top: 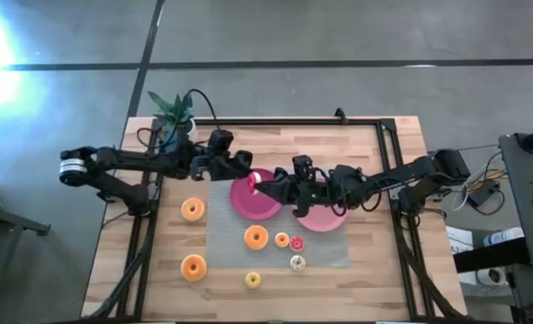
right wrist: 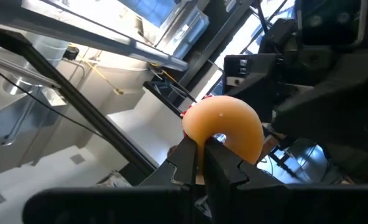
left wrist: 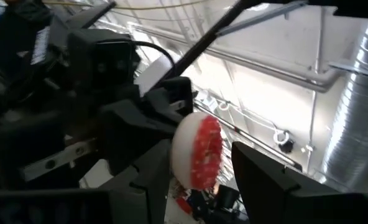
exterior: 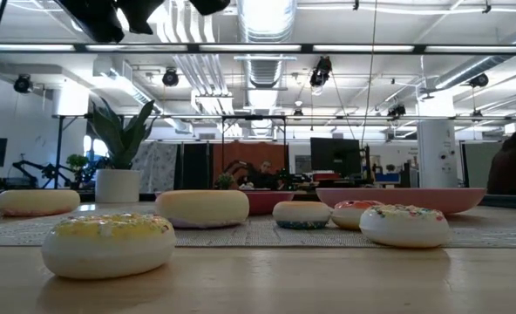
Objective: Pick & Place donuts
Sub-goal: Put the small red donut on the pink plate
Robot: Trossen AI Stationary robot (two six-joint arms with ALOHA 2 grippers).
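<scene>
A small donut [top: 256,180] with red icing [left wrist: 204,151] and an orange back [right wrist: 224,126] is held in the air over the left pink plate [top: 248,207]. My right gripper [right wrist: 204,148] is shut on it, reaching in from the table's right [top: 268,185]. My left gripper [left wrist: 202,163] comes from the left [top: 245,171] and is open, one finger on each side of the donut; whether it touches cannot be told. Several other donuts lie flat on and around the mat: orange ones [top: 193,209] [top: 256,238], small ones [top: 296,243], and a yellow one [top: 253,280]. My right gripper pinches the donut's ring at its edge [right wrist: 210,138] between the two fingers [right wrist: 187,158], which stand close together just beside the hole. It comes roughly level from the table's right. The donut stands on edge, lifted clear of the plate.
A second pink plate [top: 325,220] lies under the right arm. A grey mesh mat [top: 226,243] covers the table's middle. A potted plant [top: 172,112] stands at the far left corner. A black frame bar runs along the far edge. In the low view, donuts [exterior: 108,244] [exterior: 403,224] sit nearest the near edge.
</scene>
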